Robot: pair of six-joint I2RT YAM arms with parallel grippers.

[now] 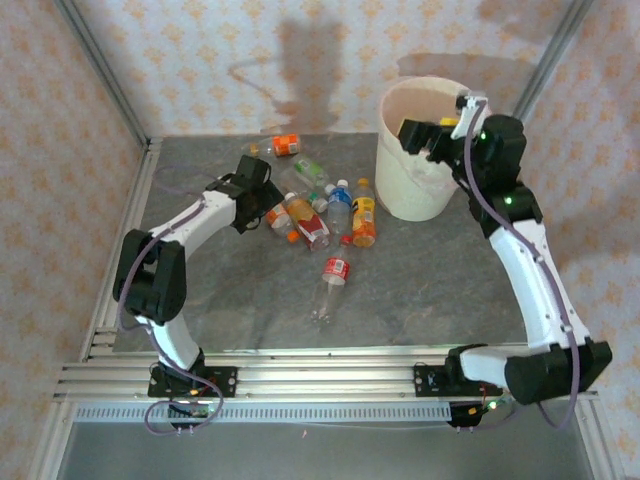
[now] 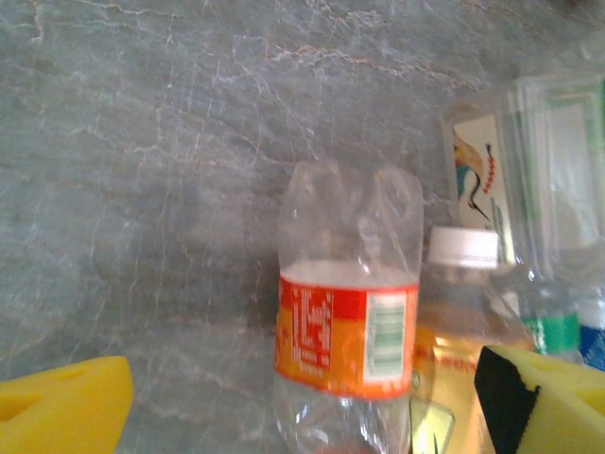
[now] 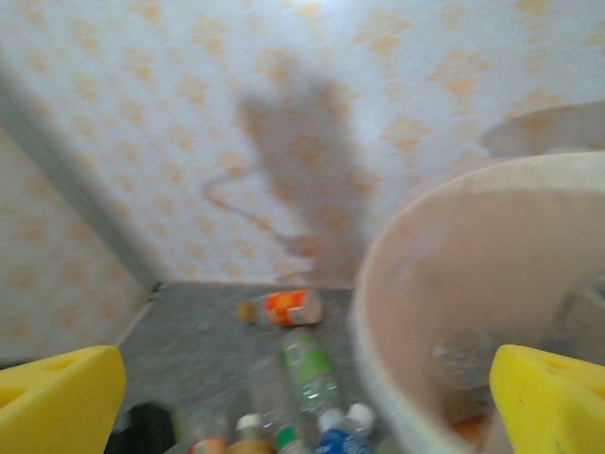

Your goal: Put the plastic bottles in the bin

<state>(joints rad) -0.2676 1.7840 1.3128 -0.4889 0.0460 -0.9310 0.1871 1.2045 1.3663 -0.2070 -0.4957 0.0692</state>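
Several plastic bottles lie in a pile mid-table, among them a green-labelled one (image 1: 308, 172), a blue one (image 1: 340, 205) and a yellow one (image 1: 364, 215). My left gripper (image 1: 266, 208) hangs at the pile's left edge. In the left wrist view it (image 2: 302, 407) is open, and an orange-labelled bottle (image 2: 348, 322) lies between the yellow fingers (image 2: 66, 402) without touching them. My right gripper (image 1: 422, 135) is open over the bin (image 1: 415, 195). The right wrist view shows it (image 3: 302, 402) empty beside the bin's pinkish inside (image 3: 473, 284), where a blurred clear shape (image 3: 463, 357) lies.
One orange-labelled bottle (image 1: 285, 145) lies alone near the back wall. A red-labelled bottle (image 1: 333, 275) lies apart toward the front. A metal frame rail (image 1: 120, 250) runs along the left side. Patterned walls close the back and both sides.
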